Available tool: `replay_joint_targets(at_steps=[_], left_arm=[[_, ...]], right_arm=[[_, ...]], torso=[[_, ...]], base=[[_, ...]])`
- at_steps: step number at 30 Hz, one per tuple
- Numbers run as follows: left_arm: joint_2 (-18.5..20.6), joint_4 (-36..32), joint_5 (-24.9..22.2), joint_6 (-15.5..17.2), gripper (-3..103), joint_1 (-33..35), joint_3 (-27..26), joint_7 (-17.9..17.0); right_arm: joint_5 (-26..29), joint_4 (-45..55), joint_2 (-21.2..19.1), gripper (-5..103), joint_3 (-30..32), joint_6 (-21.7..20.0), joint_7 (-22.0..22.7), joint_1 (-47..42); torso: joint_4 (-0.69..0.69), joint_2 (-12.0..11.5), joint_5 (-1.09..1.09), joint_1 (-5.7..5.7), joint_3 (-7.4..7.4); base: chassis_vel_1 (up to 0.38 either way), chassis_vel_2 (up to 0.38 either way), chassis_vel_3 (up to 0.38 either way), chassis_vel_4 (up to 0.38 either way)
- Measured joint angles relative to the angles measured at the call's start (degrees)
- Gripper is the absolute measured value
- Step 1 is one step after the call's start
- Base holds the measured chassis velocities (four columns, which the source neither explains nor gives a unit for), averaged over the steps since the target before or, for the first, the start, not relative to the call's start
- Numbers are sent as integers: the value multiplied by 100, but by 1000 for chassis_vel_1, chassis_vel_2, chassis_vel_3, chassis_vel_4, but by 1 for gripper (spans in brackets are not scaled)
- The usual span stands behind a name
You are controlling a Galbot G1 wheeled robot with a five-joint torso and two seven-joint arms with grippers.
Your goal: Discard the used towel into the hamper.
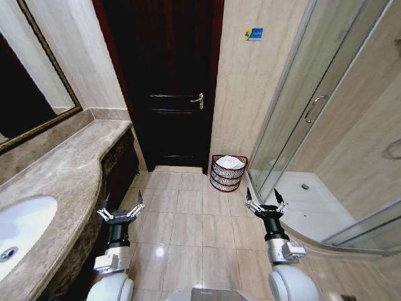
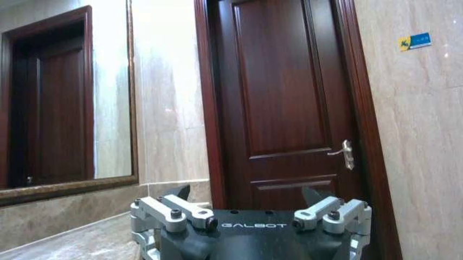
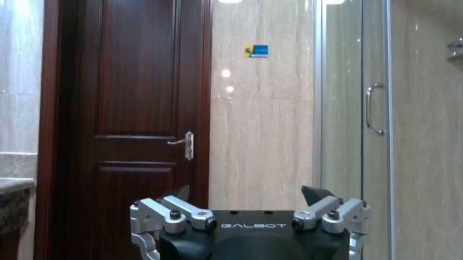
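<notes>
Both end effectors hang empty with fingers spread apart, the left end effector [image 1: 119,212] just beside the counter [image 1: 59,169] edge and the right end effector [image 1: 265,203] near the shower glass [image 1: 294,113], so with white cloth already showing in the hamper the sensible move, I judge, is to hold the arms low and clear of both. Ahead of them across bare floor tiles [image 1: 188,219], the hamper [image 1: 228,173] stands against the wall beside the dark door [image 1: 172,81], nearer the right end effector, well apart from either, its white towel [image 1: 230,162] heaped at the rim.

Open tiled floor [image 1: 188,219] (counter [image 1: 56,182] left, shower glass [image 1: 301,113] right) reaches the hamper [image 1: 228,173].
</notes>
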Motion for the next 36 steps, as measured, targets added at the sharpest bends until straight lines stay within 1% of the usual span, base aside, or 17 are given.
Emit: replay_joint_targets(at_steps=[8,14,21,24,36], left_arm=[[-144,4,145,-5,100,-14,62,25],[-155,-19,185,-31,100,27,63,90],[-155,-122,108,-41,100,78,65,291],[-154,-66,0,54,100,21,67,389],[-152,61,69,104,100,-43,91,431]], right_arm=[[122,-57,-96,100,43,3,-9,44],[160,-59,-124,100,25,86,-9,15],[85,-42,-83,100,-1,147,-37,-136],[35,-27,-18,100,-53,220,-42,-258],[117,-139,45,100,-128,189,-7,-269]], torso=[[0,0,0,1,0],[0,0,0,1,0],[0,0,-1,0,0],[0,0,-1,2,0],[0,0,-1,1,0]], base=[[95,-80,-87,78],[84,-84,-79,84],[26,-42,-30,25],[0,0,0,0],[0,0,0,0]])
